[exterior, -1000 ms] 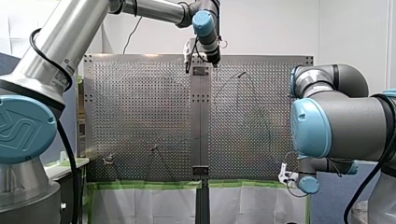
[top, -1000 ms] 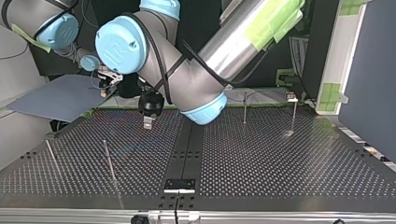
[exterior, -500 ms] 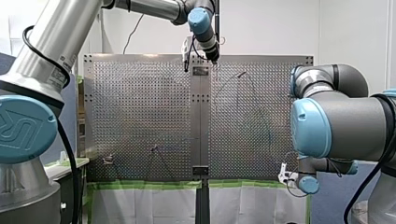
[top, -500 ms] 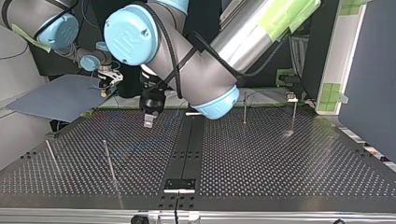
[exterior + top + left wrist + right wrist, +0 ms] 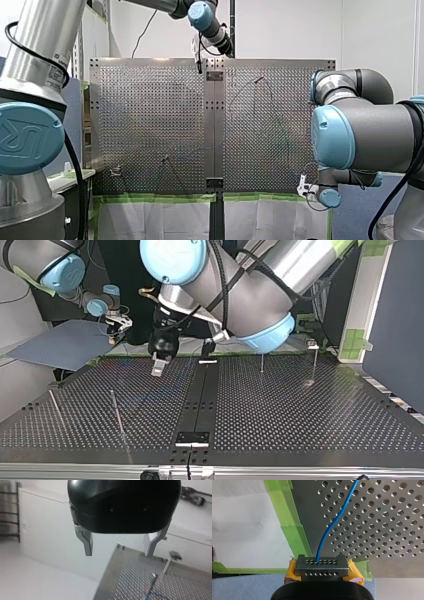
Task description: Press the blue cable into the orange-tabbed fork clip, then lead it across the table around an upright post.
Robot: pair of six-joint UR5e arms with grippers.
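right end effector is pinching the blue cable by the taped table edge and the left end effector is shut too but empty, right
My left end effector is open, not shut: the left wrist view shows its fingers apart with nothing between them. The rest holds: my right end effector pinches the blue cable by the green tape at the table edge.

Cable (image 5: pixel 337 517) lies on table (image 5: pixel 387 530), ahead of right claw (image 5: pixel 322 570) at table's corner.
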